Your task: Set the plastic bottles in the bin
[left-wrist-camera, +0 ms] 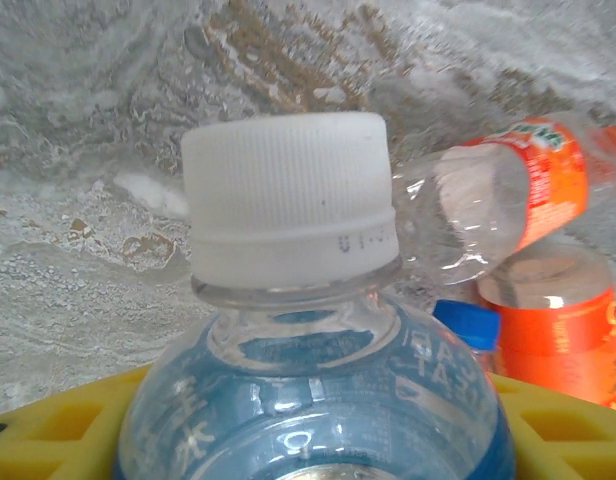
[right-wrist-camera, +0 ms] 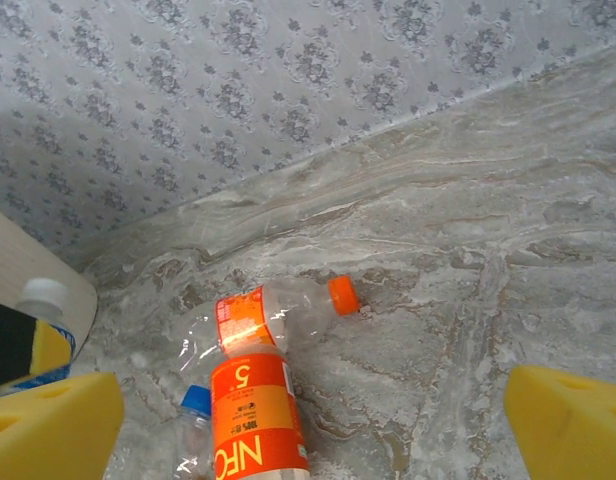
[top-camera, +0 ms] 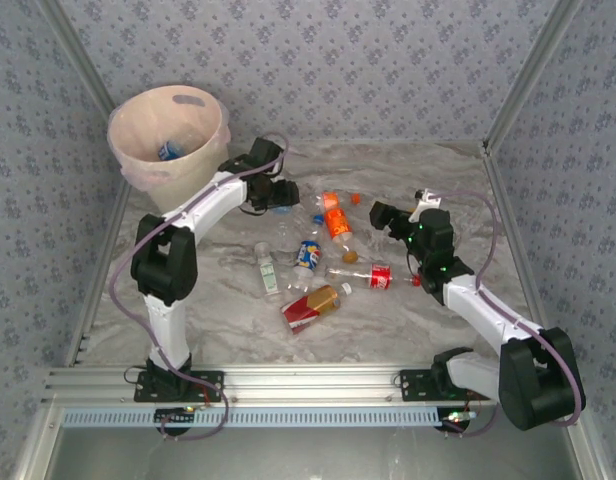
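1. Marble-patterned table [top-camera: 388, 330] carries the plastic bottles [top-camera: 308, 256], scattered across its middle between the two arms.
2. At the far left corner stands the bin [top-camera: 183, 182], near the left gripper [top-camera: 276, 196].
3. The left gripper's yellow pads [left-wrist-camera: 48, 435] clamp a white-capped bottle [left-wrist-camera: 318, 400] with a blue label.
4. The right gripper [top-camera: 386, 216] is spread wide and holds nothing. Two orange-labelled bottles [right-wrist-camera: 250, 400] lie on the table ahead of it, apart from its pads.

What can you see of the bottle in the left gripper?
The bottle is clear plastic with a ribbed white cap, closed, and a blue label with pale lettering. It is held between the left gripper's yellow fingers, cap pointing away from the wrist, near the bin. Whether it rests on the table is unclear.
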